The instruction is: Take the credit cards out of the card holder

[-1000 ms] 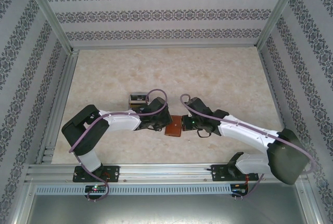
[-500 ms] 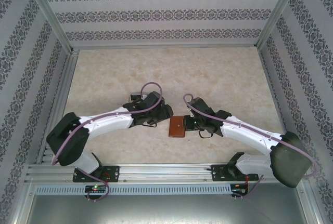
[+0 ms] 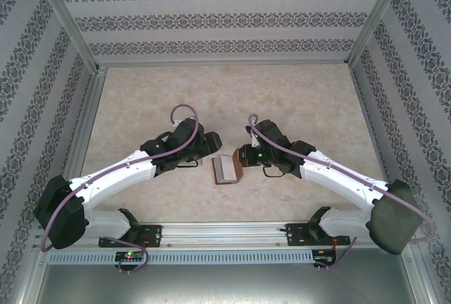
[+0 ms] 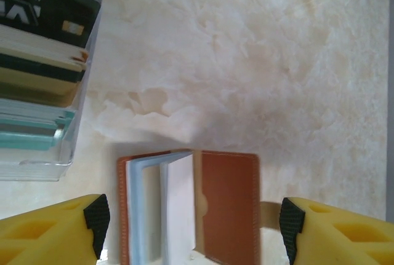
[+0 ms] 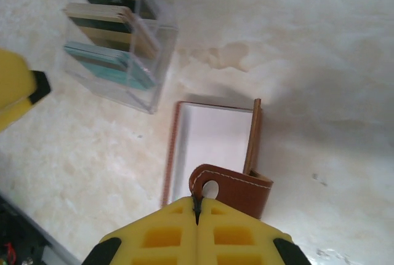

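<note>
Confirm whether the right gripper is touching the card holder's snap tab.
Touching. Right wrist view: the shut right gripper pinches the snap tab, which disappears between its closed jaws.

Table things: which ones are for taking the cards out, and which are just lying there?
For the job: card holder, credit cards inside it, right gripper pinching its tab, left gripper open.
Just lying there: clear tray, spare cards.
</note>
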{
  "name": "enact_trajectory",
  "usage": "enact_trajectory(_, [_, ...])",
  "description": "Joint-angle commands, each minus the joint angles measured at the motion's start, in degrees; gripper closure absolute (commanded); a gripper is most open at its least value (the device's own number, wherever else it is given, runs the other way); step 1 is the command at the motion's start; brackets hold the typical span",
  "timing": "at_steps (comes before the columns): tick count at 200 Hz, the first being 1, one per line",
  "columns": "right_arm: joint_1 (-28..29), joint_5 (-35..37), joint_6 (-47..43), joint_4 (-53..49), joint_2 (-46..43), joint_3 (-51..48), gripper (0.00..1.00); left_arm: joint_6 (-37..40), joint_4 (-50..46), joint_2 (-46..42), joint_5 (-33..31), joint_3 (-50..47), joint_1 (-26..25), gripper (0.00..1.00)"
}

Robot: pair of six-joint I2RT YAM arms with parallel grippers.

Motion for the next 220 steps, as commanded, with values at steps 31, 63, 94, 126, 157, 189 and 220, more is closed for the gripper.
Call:
enact_trajectory(31, [-6.63,3.61,-2.86,-3.21,-3.51,-8.77,1.00,1.79,1.50,5.11,6.14,-1.22,-0.07,0.29])
enact_trajectory(63, [-6.92,3.44,-3.71,-1.86,-2.06,-9.55,0.99,2.23,4.24,9.26,9.21,-0.47,-1.43,0.37])
enact_trajectory(94, [-6.08,2.97,-3.71,-0.94,-0.45,-8.85,1.00,3.88,4.10,13.44,11.08,2.55,-2.78,0.42])
enact_trajectory(126, [-5.53,3.15,-3.49,-1.10,-1.04,-8.41,1.00,5.36,1.95,15.61,10.45,6.18,-3.50,0.43])
enact_trajectory(157, [-4.08,1.39,-3.49,-1.81,-3.32,-6.37,1.00,7.29,-0.86,14.56,8.10,9.13,-3.60,0.44])
enact_trajectory(189, [-0.68,1.26,-4.14,-2.12,-5.03,-1.99,1.00,8.17,-1.62,12.67,6.91,9.56,-3.60,0.44])
enact_trajectory(220, [-1.13,2.27,-3.90,-2.62,-3.42,-1.70,1.00,8.16,-0.72,14.36,8.84,9.79,-3.58,0.46])
